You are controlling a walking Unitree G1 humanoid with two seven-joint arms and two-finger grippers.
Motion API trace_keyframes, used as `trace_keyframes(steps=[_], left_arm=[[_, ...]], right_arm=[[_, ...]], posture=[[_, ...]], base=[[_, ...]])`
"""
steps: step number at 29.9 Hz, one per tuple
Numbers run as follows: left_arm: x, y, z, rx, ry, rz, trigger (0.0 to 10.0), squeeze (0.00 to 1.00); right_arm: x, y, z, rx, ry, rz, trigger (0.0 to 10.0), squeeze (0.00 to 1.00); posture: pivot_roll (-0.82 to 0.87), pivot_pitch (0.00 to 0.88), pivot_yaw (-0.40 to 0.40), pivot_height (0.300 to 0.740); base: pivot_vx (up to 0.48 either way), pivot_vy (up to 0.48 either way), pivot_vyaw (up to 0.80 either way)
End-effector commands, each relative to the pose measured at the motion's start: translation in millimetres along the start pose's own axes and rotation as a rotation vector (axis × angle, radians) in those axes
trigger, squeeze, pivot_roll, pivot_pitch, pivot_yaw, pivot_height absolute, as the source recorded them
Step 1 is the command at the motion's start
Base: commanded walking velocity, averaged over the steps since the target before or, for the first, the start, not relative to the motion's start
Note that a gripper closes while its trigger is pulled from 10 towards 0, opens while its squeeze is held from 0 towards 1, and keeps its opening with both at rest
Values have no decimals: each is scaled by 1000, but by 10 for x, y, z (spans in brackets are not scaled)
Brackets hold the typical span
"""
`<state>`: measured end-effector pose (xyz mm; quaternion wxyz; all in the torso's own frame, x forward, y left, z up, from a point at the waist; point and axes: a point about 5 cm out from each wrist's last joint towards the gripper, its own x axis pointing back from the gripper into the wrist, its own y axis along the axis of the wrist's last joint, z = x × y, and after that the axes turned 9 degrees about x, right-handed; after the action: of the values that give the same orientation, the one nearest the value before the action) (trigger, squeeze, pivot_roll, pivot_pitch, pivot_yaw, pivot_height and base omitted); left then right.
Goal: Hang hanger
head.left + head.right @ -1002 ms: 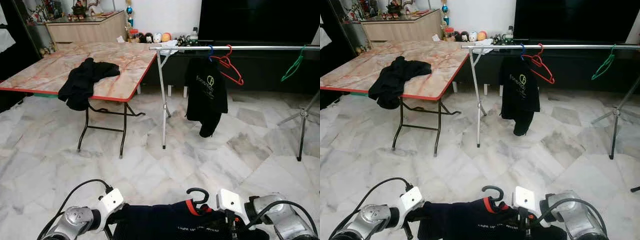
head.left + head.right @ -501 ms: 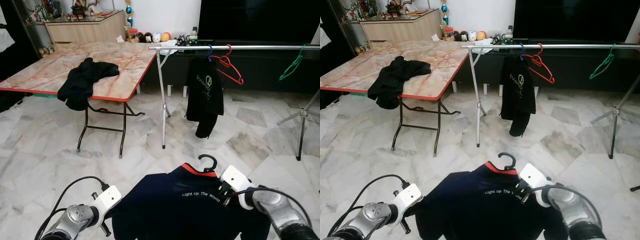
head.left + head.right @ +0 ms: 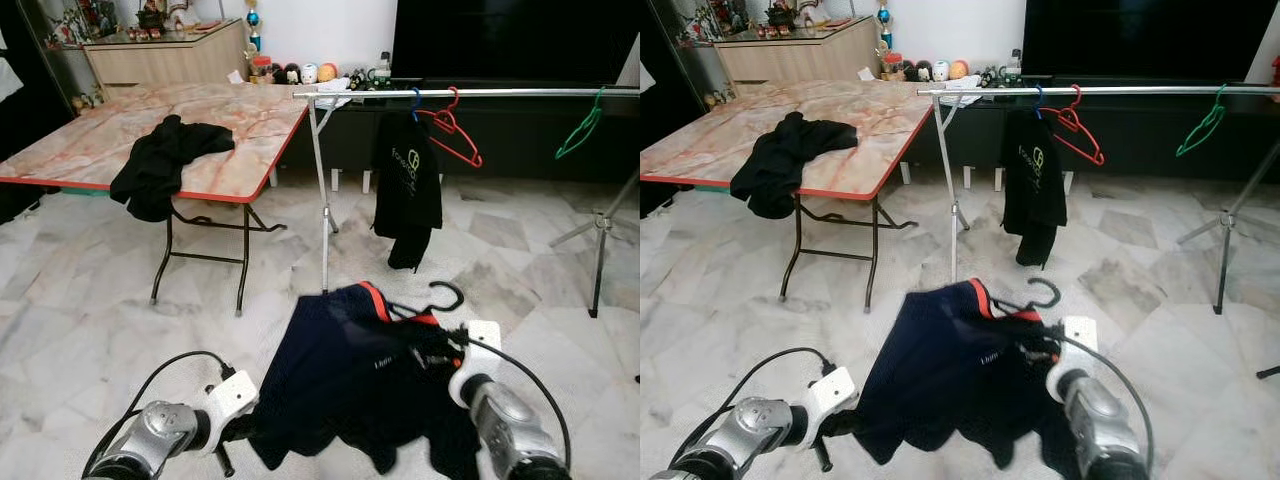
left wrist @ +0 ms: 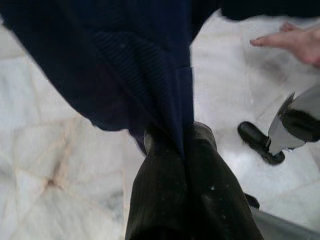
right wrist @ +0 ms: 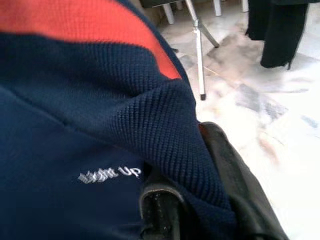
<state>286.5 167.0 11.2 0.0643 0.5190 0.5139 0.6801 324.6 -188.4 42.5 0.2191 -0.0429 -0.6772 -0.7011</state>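
Right gripper (image 3: 440, 350) is clamped on the shoulder of the navy shirt with red collar (image 3: 350, 370), which sits on a black plastic hanger (image 3: 440, 296). Left gripper (image 4: 172, 145) pinches the sleeve. The silver clothes rail (image 3: 470, 94) is well ahead. Advice: keep the hook upright, release the sleeve before lifting, and aim between the red hanger (image 3: 452, 135) and green hanger (image 3: 578, 135).

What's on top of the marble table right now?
A crumpled black garment lies on the marble table, draped over its front edge. Whatever is beneath the garment is covered.
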Motion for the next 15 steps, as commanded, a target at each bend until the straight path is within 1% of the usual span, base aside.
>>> trace_keyframes(steps=[1, 2, 3, 4, 5, 6, 7, 8, 9, 10, 11, 12, 13, 14, 15], left_arm=[[44, -143, -17, 53, -36, 54, 0, 0], [44, -143, -17, 53, -36, 54, 0, 0], [44, -99, -18, 62, -56, 32, 0, 0], [44, -99, -18, 62, -56, 32, 0, 0], [42, -51, -25, 61, -76, 9, 0, 0], [40, -15, -22, 59, -78, -9, 0, 0], [42, 14, -3, 44, -56, -20, 0, 0], [45, 31, 9, 33, -41, -25, 0, 0], [51, 60, 60, 22, 22, -33, 0, 0], [51, 60, 60, 22, 22, -33, 0, 0], [67, 104, 128, 10, 102, -53, 3961, 0], [67, 104, 128, 10, 102, -53, 3961, 0], [88, 137, 195, 10, 179, -69, 9451, 0], [112, 164, 245, 10, 230, -84, 10000, 0], [112, 164, 245, 10, 230, -84, 10000, 0]], right_arm=[[-42, 251, -20, 57, -12, -84, 10000, 0], [-42, 251, -20, 57, -12, -84, 10000, 0], [-46, 249, -16, 103, -17, -77, 10000, 0], [-46, 249, -16, 103, -17, -77, 10000, 0], [-51, 234, -14, 107, -13, -62, 10000, 0], [-53, 205, -10, 140, -2, -35, 10000, 0], [-50, 146, 9, 217, 27, 15, 10000, 0], [-46, 99, 22, 268, 47, 50, 10000, 0], [-34, 21, 64, 349, 106, 97, 10000, 0], [-34, 21, 64, 349, 106, 97, 10000, 0], [-3, -98, 109, 458, 192, 167, 10000, 0], [-3, -98, 109, 458, 192, 167, 10000, 0], [38, -213, 125, 541, 258, 237, 10000, 0], [94, -328, 118, 607, 327, 307, 10000, 0], [94, -328, 118, 607, 327, 307, 10000, 0]], posture=[[-10, 0, 70, 740], [-10, 0, 70, 740], [-10, 0, 70, 740], [-10, 0, 70, 740], [-8, 0, 67, 740], [-5, 0, 67, 740], [-5, 0, 67, 740], [-5, 0, 67, 740], [-5, 0, 67, 740], [-5, 0, 67, 740], [-4, 0, 67, 740], [-4, 0, 67, 740], [-3, 0, 66, 740], [-2, 0, 67, 740], [-2, 0, 67, 740]], base=[[0, 0, 0], [0, 0, 0], [0, 0, 0], [0, 0, 0], [0, 0, 0], [0, 0, 0], [0, 0, 0], [0, 0, 0], [0, 0, 0], [0, 0, 0], [0, 0, 0], [0, 0, 0], [0, 0, 0], [0, 0, 0], [0, 0, 0]])
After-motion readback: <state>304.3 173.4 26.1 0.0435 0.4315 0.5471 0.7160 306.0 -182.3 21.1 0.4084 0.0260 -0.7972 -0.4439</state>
